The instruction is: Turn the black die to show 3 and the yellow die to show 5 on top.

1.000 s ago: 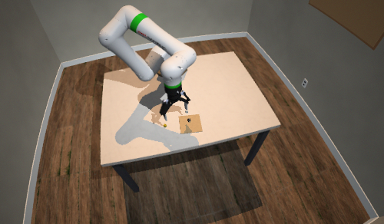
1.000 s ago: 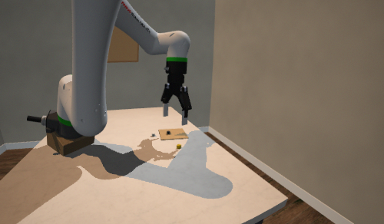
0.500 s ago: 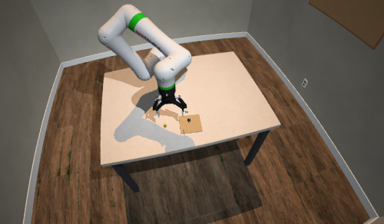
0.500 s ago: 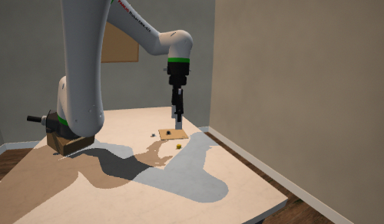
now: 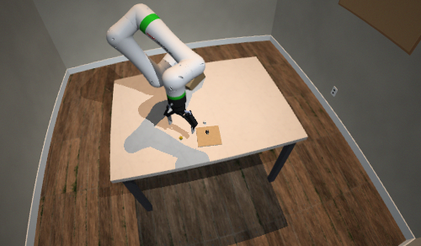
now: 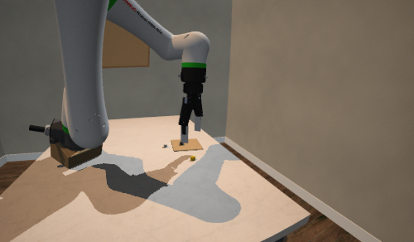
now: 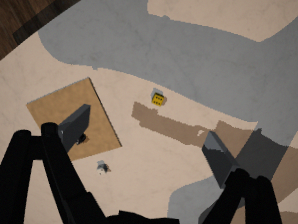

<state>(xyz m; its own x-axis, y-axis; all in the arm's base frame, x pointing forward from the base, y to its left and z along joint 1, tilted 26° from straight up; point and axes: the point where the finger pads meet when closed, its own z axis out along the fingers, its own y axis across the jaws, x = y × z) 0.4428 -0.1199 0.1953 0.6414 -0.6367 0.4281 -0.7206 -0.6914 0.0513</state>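
Yellow die (image 7: 158, 99) is sitting off the mat (image 7: 67, 111) on bare table (image 5: 253, 97) | black die (image 5: 207, 132) on the mat | I'm holding the gripper (image 7: 147, 145) spread wide, empty, above | risk: I'm fearing a finger clipping the white die (image 7: 103, 167).

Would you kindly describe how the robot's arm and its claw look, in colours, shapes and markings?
The arm is glossy white, built of thick rounded tubular links, with bright green bands at the joints and red lettering along one link. The claw is black, with two slim linkage fingers ending in grey pads. No cables show.
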